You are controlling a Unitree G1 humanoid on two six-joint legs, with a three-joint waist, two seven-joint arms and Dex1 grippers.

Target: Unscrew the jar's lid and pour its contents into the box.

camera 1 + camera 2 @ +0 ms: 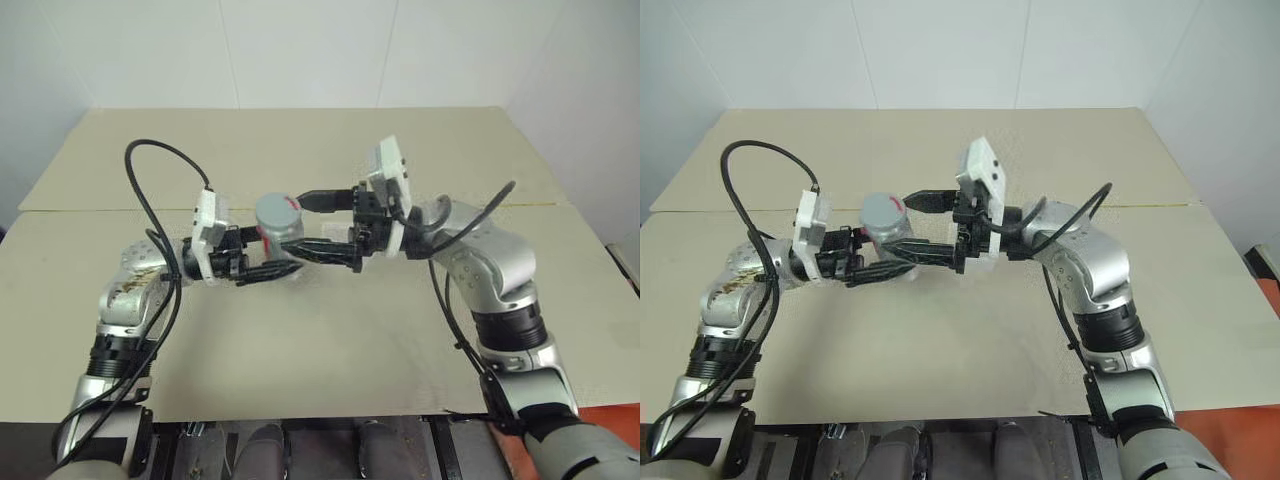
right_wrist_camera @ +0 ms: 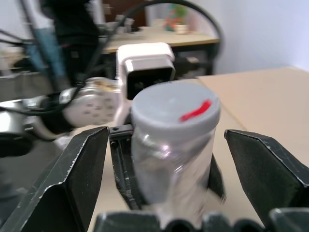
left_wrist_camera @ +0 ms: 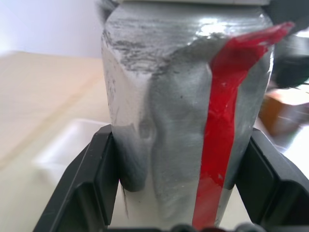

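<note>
One jar (image 1: 279, 226), one lid (image 2: 175, 109) on it. My left gripper (image 3: 181, 193) clamps the jar, arm level; my right gripper (image 2: 164, 159) gapes around the lid.

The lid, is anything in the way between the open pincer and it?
No. The right pincer stands open with a finger on each side of the lid, nothing visible between. The left pincer holds the jar.

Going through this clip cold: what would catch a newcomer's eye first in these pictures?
The silvery jar held up above the tan table, midway between the two arms, with the left gripper shut on its body beside a bright red stripe. Next, the right gripper, coming from the opposite side with its black fingers spread wide on either side of the jar, apart from it. The lid, with a small red mark on top, is still on.
</note>
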